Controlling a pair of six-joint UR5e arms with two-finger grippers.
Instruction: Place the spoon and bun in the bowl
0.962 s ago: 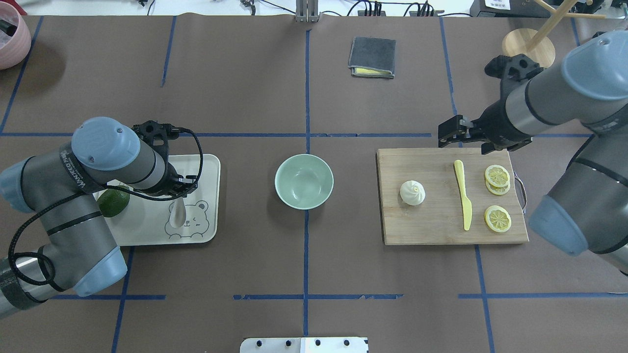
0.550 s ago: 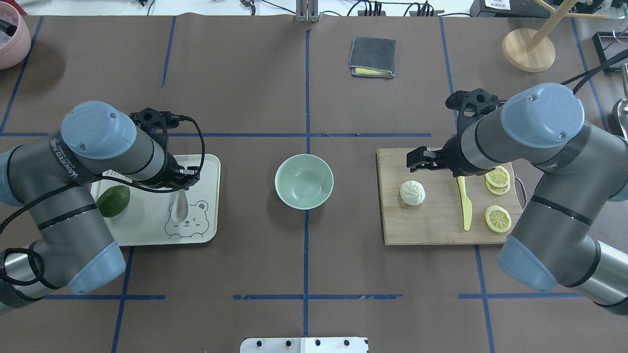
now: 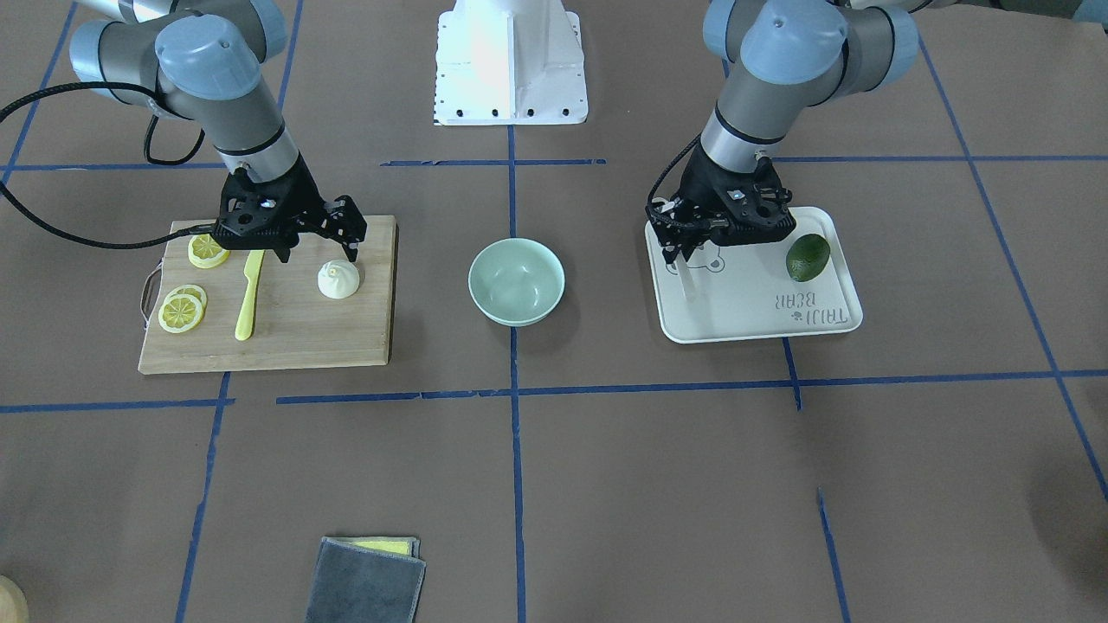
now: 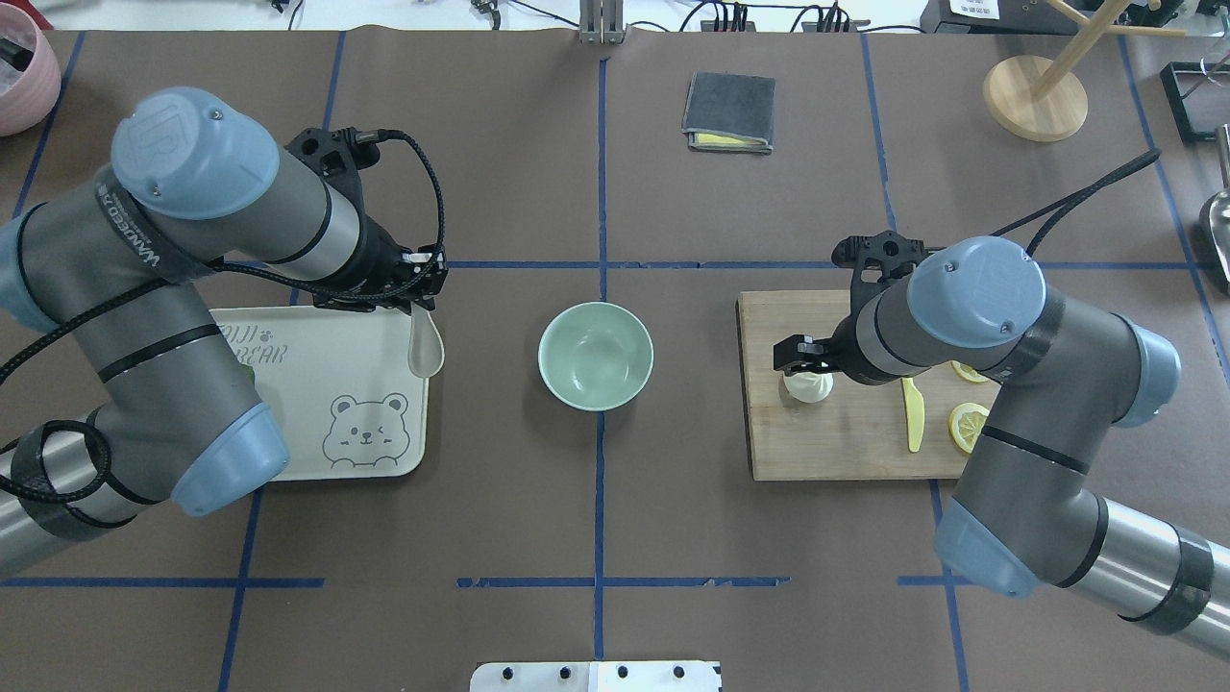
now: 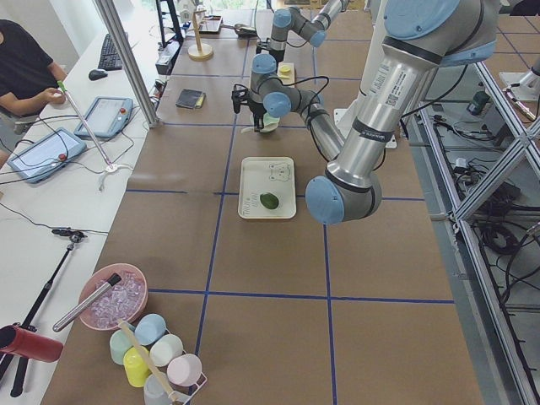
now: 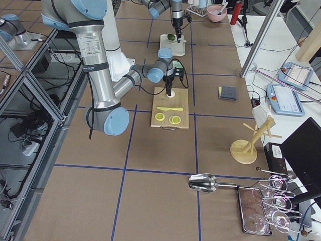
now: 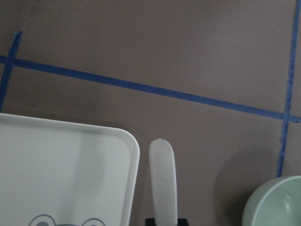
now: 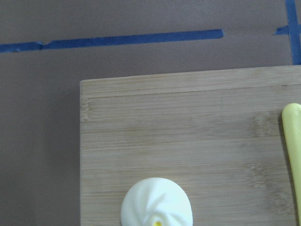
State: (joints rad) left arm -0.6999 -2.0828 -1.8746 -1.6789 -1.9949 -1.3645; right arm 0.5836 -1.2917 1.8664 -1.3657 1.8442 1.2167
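Note:
The off-white spoon point(image 4: 426, 351) is held roughly level, scoop toward my base, in my left gripper point(image 4: 420, 309), which is shut on its handle. It is held above the right edge of the bear tray point(image 4: 317, 384); the left wrist view shows the spoon point(image 7: 163, 181) just past the tray's corner. The mint-green bowl point(image 4: 596, 356) stands empty at the table's middle, to the right of the spoon. The cream bun point(image 4: 807, 388) sits on the wooden board point(image 4: 846, 442). My right gripper point(image 3: 318, 248) is open and empty, just above the bun point(image 3: 338, 279), its fingers wide apart.
A yellow knife point(image 4: 913, 413) and lemon slices point(image 4: 971, 423) lie on the board right of the bun. An avocado point(image 3: 808, 257) lies on the tray. A grey cloth point(image 4: 728, 112), a wooden stand point(image 4: 1035, 96) and a pink pot point(image 4: 19, 77) stand at the far side.
My left gripper has lifted the spoon off the tray and carried it toward the tray's right edge. My right gripper has moved left across the board to just above the bun.

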